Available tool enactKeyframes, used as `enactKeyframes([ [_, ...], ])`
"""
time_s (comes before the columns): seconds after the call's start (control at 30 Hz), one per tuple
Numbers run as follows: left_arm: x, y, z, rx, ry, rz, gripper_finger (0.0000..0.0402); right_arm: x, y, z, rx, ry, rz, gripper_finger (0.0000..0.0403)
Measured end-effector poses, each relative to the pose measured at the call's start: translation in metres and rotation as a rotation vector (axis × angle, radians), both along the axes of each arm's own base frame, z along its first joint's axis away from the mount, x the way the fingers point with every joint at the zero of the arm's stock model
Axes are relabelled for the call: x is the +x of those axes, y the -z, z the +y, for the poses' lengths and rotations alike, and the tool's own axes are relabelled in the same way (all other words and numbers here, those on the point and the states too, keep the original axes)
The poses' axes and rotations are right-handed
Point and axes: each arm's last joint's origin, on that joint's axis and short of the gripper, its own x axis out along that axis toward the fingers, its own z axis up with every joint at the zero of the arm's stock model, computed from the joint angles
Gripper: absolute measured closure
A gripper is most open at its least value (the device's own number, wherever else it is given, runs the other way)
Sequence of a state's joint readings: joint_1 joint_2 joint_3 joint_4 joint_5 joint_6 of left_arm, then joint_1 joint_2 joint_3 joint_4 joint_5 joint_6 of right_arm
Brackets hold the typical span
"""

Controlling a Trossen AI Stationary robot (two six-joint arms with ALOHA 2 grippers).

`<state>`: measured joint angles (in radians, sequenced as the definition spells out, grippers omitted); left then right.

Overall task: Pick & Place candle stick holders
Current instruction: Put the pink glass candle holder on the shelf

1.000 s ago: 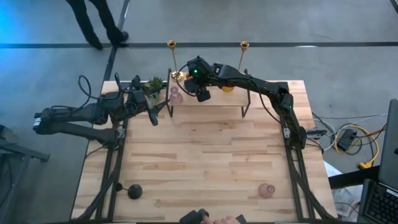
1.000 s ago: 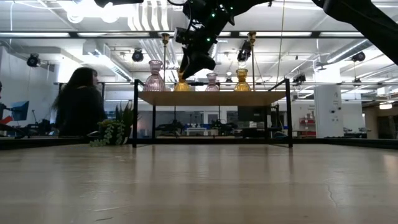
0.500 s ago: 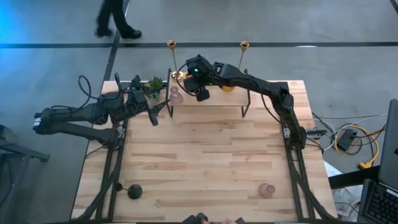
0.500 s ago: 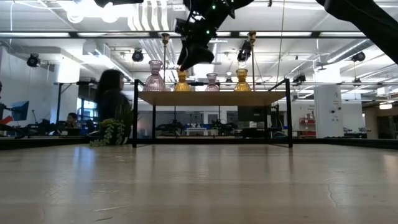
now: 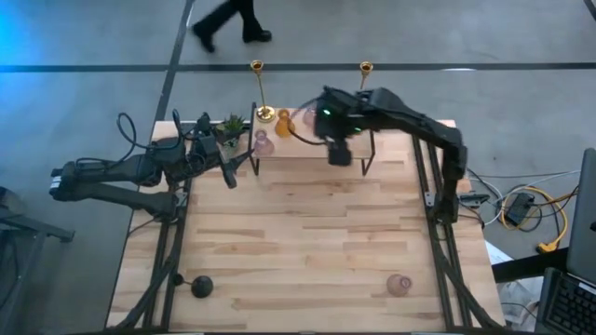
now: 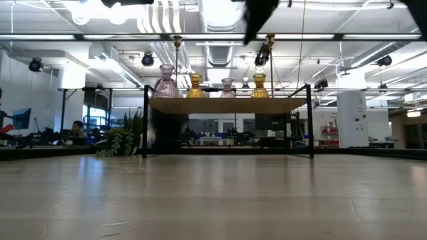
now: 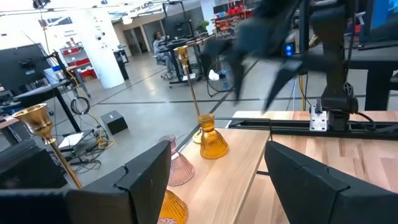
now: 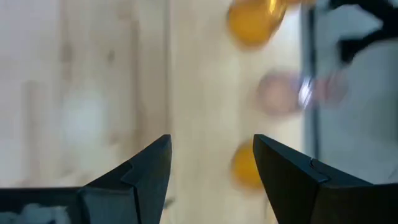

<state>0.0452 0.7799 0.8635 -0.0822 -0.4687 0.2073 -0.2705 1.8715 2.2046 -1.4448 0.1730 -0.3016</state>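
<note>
A low shelf (image 5: 307, 156) stands at the table's far edge. On it stand two amber glass holders (image 6: 195, 87) (image 6: 259, 85) and two pink glass holders (image 6: 165, 81) (image 6: 227, 88). Two tall brass sticks (image 5: 256, 67) (image 5: 366, 67) rise at its back. A black stemmed holder (image 5: 200, 287) and a pink holder (image 5: 399, 285) stand on the table near its front edge. My right gripper (image 5: 337, 149) hovers open and empty above the shelf's right half. My left gripper (image 5: 228, 172) waits open at the shelf's left end.
A small green potted plant (image 5: 228, 126) sits by the shelf's left end. The shelf's black frame posts (image 6: 145, 120) (image 6: 310, 120) stand on the table. A person (image 5: 228, 19) walks on the floor beyond the far edge. The table's middle is bare wood.
My right gripper has risen from the left amber holder and swung toward the table's right edge, out of the low view's middle. The amber holder stays standing on the shelf. The person beyond the table has walked to the right.
</note>
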Motion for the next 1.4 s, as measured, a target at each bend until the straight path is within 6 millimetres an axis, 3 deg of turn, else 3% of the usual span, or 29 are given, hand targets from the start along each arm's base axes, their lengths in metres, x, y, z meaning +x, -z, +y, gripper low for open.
enactKeyframes([
  [0.27, 0.0, 0.0, 0.0, 0.006, 0.0, 0.008, 0.0138, -0.073, -0.037, 0.08, 0.132, 0.109, -0.114, 0.0184],
  [0.43, 0.0, 0.0, 0.0, 0.007, 0.0, 0.007, 0.0138, -0.115, -0.038, 0.127, 0.186, 0.225, -0.204, 0.0184],
  [0.7, 0.0, 0.001, 0.0, 0.031, 0.0, 0.025, 0.0138, -0.145, 0.004, 0.188, 0.259, 0.277, -0.134, 0.0184],
  [1.0, 0.001, 0.001, 0.0, -0.017, 0.0, -0.003, 0.0138, -0.183, 0.059, 0.235, 0.299, 0.392, -0.002, 0.0184],
  [1.4, 0.018, 0.006, 0.001, -0.036, 0.003, 0.001, 0.0138, -0.241, 0.112, 0.294, 0.385, 0.522, -0.004, 0.0184],
])
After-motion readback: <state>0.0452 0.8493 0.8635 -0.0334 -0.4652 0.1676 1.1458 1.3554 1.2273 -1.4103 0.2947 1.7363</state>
